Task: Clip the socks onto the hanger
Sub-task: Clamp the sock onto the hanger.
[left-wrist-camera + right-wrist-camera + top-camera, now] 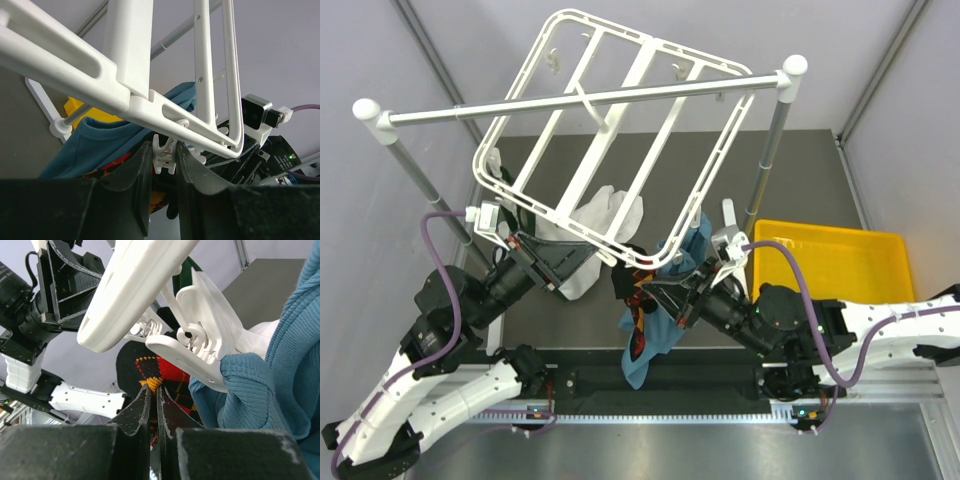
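Note:
The white square hanger [610,130] hangs tilted from the silver rail. My left gripper [165,155] is shut on a small white clip [164,156] under the hanger's near edge [150,107]. My right gripper [156,392] is shut on a black argyle sock [165,370], held up just below a white clip [200,347] [618,262] on the frame. In the top view the sock [638,305] hangs between my left gripper and my right gripper [665,290]. A second sock is not clearly visible.
A teal-blue cloth [665,310] is clipped to the hanger's near corner and hangs beside the sock. A white cloth [605,215] hangs behind it. The silver rail [590,100] with white ball ends stands on two posts. A yellow bin [830,265] sits at the right.

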Tool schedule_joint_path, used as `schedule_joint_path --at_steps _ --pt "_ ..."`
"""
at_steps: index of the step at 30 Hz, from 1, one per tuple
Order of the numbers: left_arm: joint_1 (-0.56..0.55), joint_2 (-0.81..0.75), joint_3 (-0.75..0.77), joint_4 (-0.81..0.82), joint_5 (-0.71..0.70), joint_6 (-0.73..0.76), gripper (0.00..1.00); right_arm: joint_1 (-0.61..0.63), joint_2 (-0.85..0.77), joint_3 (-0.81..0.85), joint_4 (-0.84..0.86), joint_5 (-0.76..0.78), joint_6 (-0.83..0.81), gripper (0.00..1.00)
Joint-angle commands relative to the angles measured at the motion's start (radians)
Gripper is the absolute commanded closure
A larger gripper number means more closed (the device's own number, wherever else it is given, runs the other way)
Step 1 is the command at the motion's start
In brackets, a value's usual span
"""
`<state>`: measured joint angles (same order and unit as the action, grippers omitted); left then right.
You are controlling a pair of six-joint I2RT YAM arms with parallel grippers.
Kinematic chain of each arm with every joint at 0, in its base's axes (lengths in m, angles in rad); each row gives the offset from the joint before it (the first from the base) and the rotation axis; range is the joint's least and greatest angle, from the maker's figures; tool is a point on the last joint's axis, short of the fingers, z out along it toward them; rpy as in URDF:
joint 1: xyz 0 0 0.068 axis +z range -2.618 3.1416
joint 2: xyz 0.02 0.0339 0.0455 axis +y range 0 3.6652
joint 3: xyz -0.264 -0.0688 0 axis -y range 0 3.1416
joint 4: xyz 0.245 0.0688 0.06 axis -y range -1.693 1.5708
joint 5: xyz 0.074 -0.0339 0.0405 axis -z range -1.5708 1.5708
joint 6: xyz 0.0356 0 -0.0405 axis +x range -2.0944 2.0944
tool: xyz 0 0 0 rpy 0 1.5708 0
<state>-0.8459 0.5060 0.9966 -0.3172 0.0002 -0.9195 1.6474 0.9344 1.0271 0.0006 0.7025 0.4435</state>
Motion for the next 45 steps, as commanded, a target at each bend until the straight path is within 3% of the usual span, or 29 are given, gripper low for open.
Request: schedule_joint_path --at_steps 1,14,37,41,45 --pt "-0.002 -0.007 0.017 -0.036 0.018 -0.007 1.00 0.014 0.018 0.008 0.048 0.052 -0.020 1.00" --pt "-0.001 -0.021 0.025 -0.049 0.021 -0.010 1.00 0.012 -0.005 -0.032 0.070 0.153 -0.012 1.00" --pt "-0.001 0.002 0.027 -0.034 0.052 0.004 1.00 0.009 0.083 0.016 0.171 0.115 0.003 1.00" --pt "-0.001 0.017 0.036 -0.023 0.055 0.007 1.00 0.008 0.106 0.088 0.050 0.060 0.006 1.00" --pt "-0.001 0.057 0.072 -0.029 0.058 -0.015 1.00 0.009 0.089 0.143 -0.086 -0.171 -0.008 1.00"
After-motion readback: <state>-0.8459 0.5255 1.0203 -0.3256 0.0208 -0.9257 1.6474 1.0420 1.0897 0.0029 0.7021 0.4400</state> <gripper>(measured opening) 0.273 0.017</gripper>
